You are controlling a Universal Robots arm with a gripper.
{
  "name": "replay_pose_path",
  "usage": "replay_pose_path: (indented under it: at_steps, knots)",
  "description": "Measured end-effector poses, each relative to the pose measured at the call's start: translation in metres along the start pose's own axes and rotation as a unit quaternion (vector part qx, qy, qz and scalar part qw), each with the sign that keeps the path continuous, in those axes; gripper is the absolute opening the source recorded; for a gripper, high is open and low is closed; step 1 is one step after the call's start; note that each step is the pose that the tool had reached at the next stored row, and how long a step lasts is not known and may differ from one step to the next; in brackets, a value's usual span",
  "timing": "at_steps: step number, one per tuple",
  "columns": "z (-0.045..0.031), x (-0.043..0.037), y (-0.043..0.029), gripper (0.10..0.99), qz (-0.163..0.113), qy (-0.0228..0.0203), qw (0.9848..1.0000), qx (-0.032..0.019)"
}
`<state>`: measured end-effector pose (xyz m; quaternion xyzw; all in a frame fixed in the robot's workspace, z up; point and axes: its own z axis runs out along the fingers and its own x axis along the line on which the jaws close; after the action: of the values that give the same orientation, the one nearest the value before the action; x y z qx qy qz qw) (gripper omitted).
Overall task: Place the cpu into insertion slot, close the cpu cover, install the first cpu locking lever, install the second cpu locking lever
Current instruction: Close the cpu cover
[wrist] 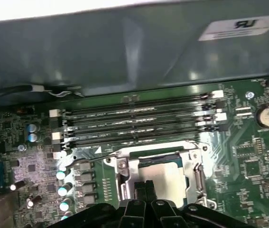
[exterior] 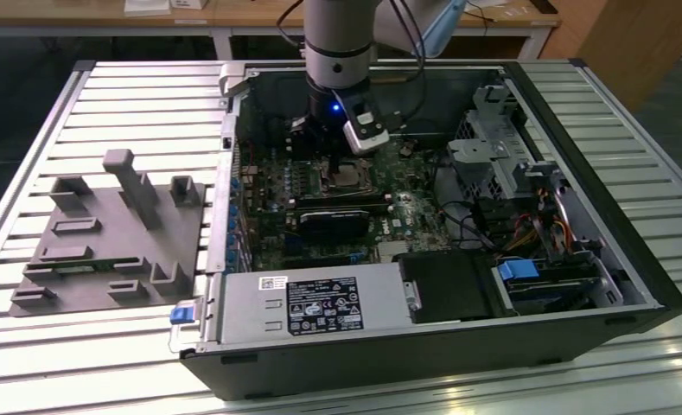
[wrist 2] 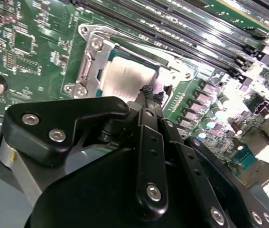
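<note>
The cpu (wrist 2: 124, 77), a dull silvery square, lies flat in the insertion slot (exterior: 346, 179) on the green motherboard (wrist 2: 25, 47). Around it lies the cpu cover (wrist 2: 89, 61), a silvery metal frame whose window shows the chip's top; in the first wrist view the cpu (wrist: 166, 175) and the cover (wrist: 194, 167) appear the same way. A thin wire lever (wrist 2: 139, 42) runs along one side of the frame. My gripper (wrist 2: 149, 93) hangs just over the socket's edge, its black fingers (wrist: 146, 189) pressed together with nothing visible between them. In the exterior view the gripper (exterior: 338, 158) stands directly above the socket.
Long black memory slots (wrist: 134, 124) run beside the socket. The open computer case (exterior: 652, 259) has a power supply (exterior: 317, 307), a drive cage (exterior: 496, 147) and cables (exterior: 479, 229) close around the board. A grey fixture (exterior: 116, 233) sits on the slatted table at the exterior view's left.
</note>
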<state>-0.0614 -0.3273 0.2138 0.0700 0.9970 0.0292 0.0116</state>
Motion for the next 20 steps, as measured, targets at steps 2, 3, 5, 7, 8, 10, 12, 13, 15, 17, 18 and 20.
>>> replay_pose_path:
  at_steps: [2, 3, 5, 7, 8, 10, 12, 13, 15, 17, 18, 20]
  knots:
    - [0.0014, 0.0027, -0.0011, 0.102, -0.001, -0.0016, 1.0, -0.0005]
    - [0.0021, 0.0038, -0.0016, 0.102, -0.002, -0.0023, 1.0, -0.0008]
    - [0.0037, 0.0056, -0.0027, 0.102, -0.003, -0.0036, 1.0, -0.0016]
    - [0.0054, 0.0073, -0.0036, 0.102, -0.005, -0.0044, 1.0, -0.0028]
    - [0.0062, 0.0081, -0.0039, 0.102, -0.005, -0.0045, 1.0, -0.0036]
    - [0.0077, 0.0087, -0.0042, 0.102, -0.008, -0.0041, 0.9999, -0.0053]
    - [0.0089, 0.0094, -0.0044, 0.102, -0.01, -0.0038, 0.9999, -0.0065]
    - [0.0096, 0.01, -0.0045, 0.102, -0.011, -0.0036, 0.9999, -0.0073]
    - [0.0111, 0.0112, -0.0048, 0.102, -0.014, -0.0033, 0.9999, -0.0089]
    - [0.0123, 0.0124, -0.005, 0.102, -0.017, -0.003, 0.9998, -0.0102]
    - [0.0127, 0.0129, -0.0051, 0.102, -0.018, -0.0029, 0.9998, -0.0105]
    - [0.0131, 0.0132, -0.0051, 0.102, -0.021, -0.0026, 0.9997, -0.0107]
